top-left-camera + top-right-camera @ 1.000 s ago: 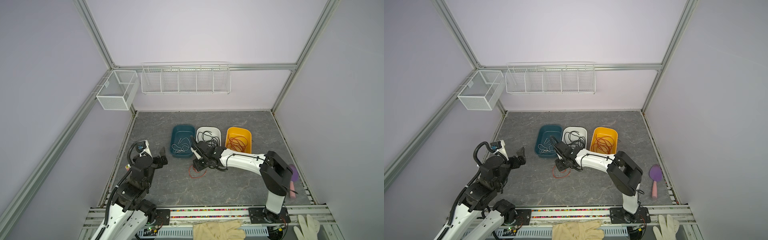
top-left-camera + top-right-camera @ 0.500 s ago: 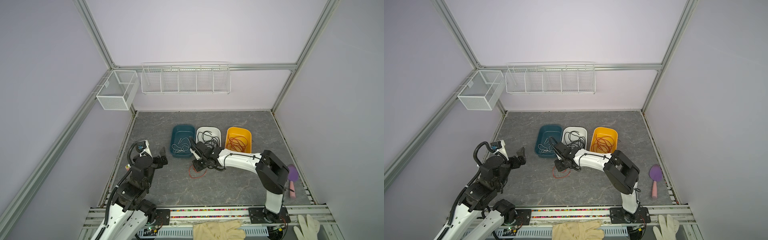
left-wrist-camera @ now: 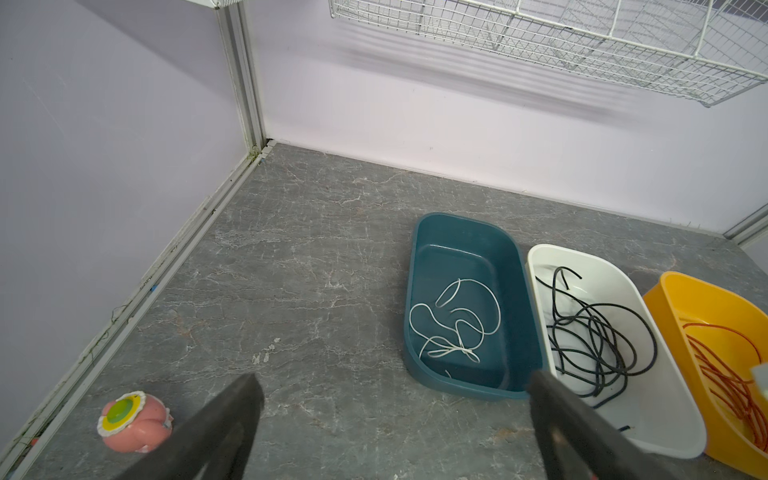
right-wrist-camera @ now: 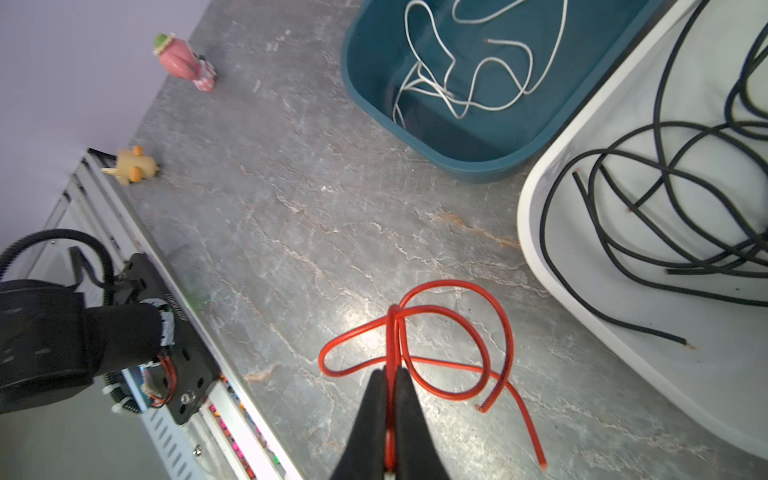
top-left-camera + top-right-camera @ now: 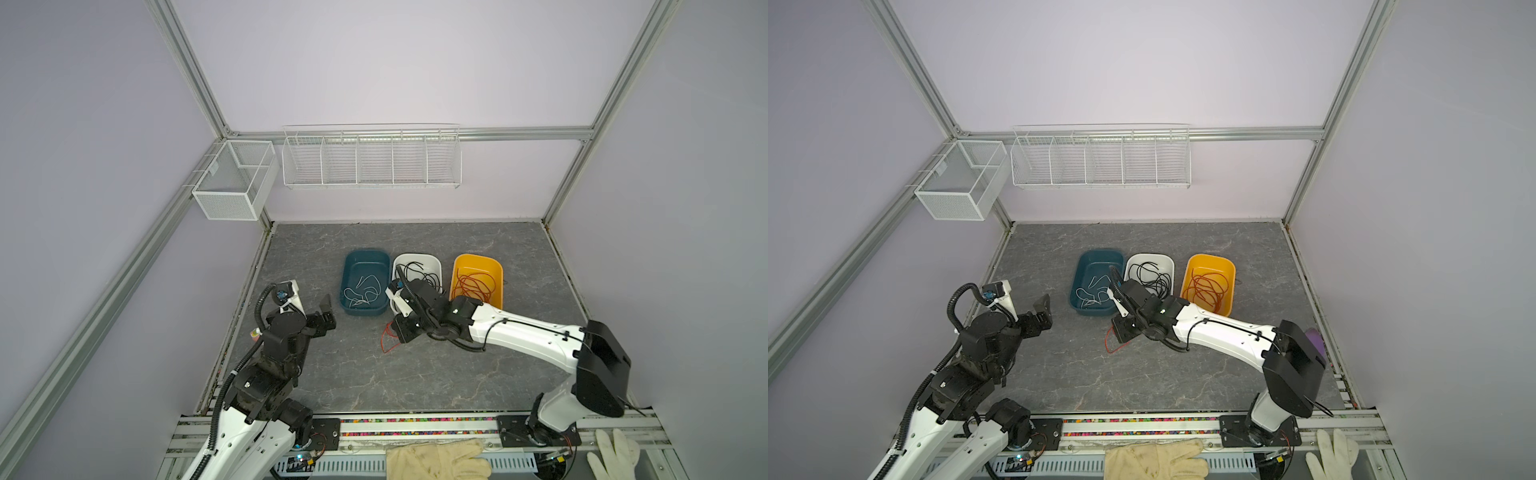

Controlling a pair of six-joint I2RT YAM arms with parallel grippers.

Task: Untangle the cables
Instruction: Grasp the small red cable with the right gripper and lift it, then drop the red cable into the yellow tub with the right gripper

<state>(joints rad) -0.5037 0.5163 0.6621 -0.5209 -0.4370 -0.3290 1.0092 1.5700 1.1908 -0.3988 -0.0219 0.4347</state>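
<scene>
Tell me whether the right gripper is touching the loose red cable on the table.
Touching. The right wrist view shows the right gripper shut on the red cable, with the strand pinched between its closed jaws.

No text can be read in any view. In the right wrist view a short line of pale print (image 4: 175, 308) runs along the black base plate (image 4: 195, 365) at the table's front edge, but it is too blurred and tilted to make out. In both top views a small white tag (image 5: 213, 168) (image 5: 940, 168) hangs on the mesh basket (image 5: 232, 187) near the back left corner. Its face is too small to read.
</scene>
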